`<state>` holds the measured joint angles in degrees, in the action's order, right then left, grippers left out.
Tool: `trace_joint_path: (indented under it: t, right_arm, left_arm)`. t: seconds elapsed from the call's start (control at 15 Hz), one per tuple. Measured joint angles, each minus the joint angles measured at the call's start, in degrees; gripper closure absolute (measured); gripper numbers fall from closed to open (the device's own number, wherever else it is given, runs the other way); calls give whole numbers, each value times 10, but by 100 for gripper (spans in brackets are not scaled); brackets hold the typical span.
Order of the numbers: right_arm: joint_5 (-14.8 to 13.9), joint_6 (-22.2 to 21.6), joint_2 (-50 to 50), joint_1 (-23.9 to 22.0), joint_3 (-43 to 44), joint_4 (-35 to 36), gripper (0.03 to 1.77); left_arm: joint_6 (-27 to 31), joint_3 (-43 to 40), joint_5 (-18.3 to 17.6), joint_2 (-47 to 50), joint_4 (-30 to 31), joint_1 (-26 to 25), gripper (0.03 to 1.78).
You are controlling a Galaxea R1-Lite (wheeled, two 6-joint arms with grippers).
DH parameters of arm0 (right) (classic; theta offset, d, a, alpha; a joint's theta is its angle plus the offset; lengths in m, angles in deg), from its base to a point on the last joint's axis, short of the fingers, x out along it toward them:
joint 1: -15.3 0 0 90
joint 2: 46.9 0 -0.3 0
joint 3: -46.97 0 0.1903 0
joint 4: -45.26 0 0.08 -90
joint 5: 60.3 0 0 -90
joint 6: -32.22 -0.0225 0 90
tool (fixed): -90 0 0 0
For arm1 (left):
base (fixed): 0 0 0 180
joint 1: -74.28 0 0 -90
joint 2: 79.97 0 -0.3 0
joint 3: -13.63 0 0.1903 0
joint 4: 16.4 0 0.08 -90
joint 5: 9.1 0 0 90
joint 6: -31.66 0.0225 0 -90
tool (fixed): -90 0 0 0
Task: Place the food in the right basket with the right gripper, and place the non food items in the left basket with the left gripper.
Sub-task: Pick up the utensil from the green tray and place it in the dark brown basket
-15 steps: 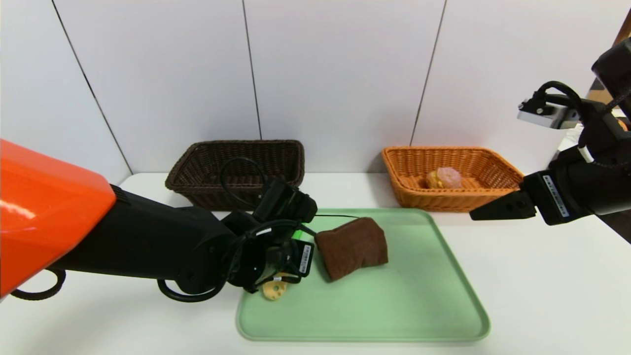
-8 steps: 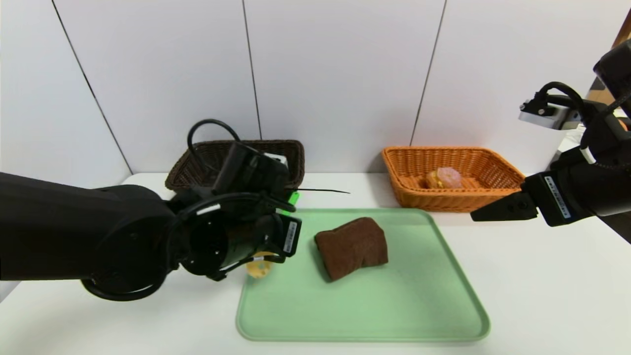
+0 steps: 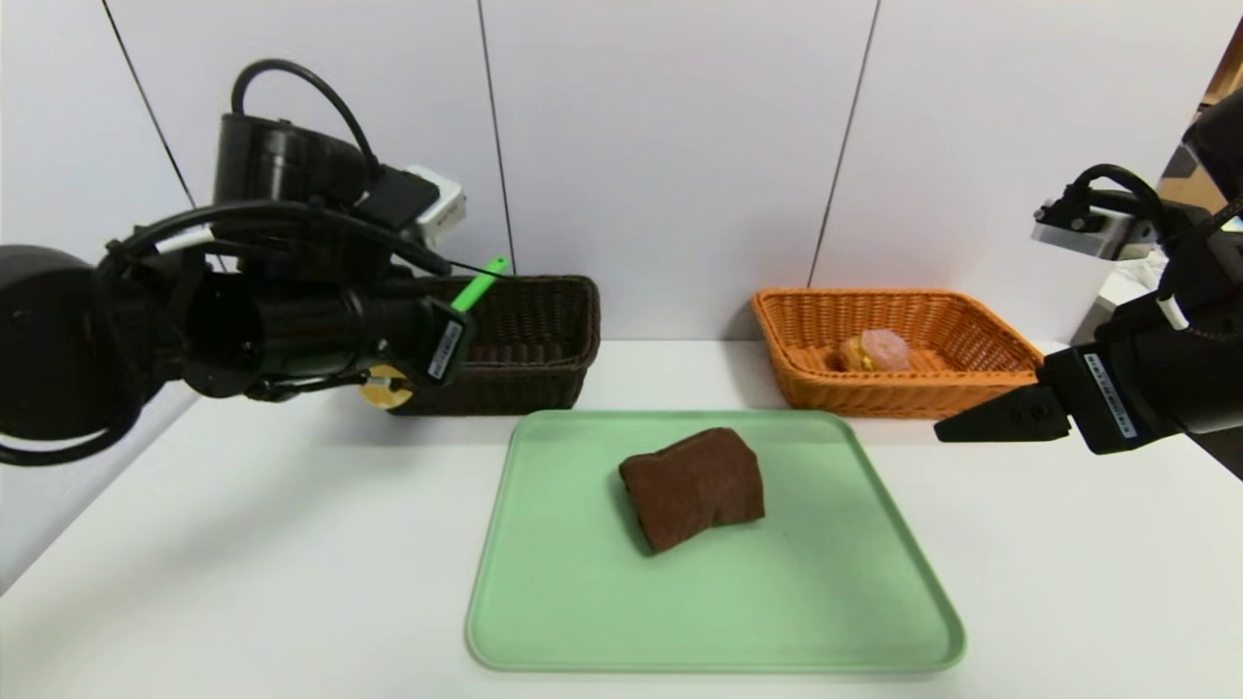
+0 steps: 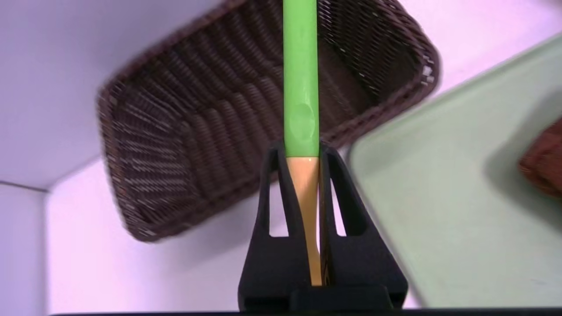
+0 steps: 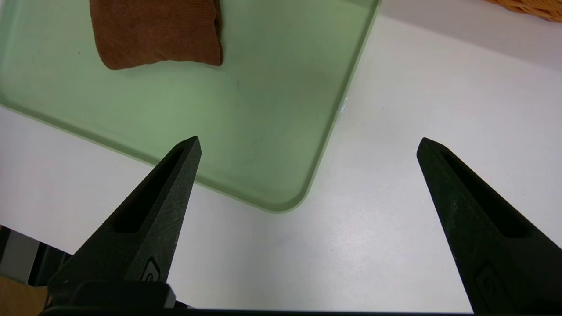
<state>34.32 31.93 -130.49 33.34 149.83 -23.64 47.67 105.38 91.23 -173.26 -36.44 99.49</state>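
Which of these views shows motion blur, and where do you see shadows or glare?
Left wrist view: the brown basket is smeared by motion blur, while the green-handled tool in the left gripper stays sharp, with a small glare spot. Head view: the brown cloth casts a soft shadow on the green tray. Right wrist view: sharp, evenly lit.

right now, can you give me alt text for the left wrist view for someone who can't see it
The left gripper is shut on a slotted spoon with a green handle and tan end, pointing toward the open dark brown basket beyond it. A corner of the green tray and an edge of the brown cloth show to one side, all on a white table.
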Motion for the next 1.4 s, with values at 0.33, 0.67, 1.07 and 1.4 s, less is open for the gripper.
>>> trace_joint_path:
  t: [0.33,0.67,1.07,1.4]
  right_arm:
    - [0,0,10,-1,-10,0,10]
    - [0,0,18,-7,-17,1,10]
    - [0,0,21,-8,-26,2,10]
    - [0,0,20,-10,-37,2,10]
  left_arm:
    - [209,62,-154,-34,1,-99,168]
    - [383,84,-255,-86,3,-155,168]
    - [494,156,-256,-166,1,-170,168]
    - [507,211,-255,-230,-1,-162,168]
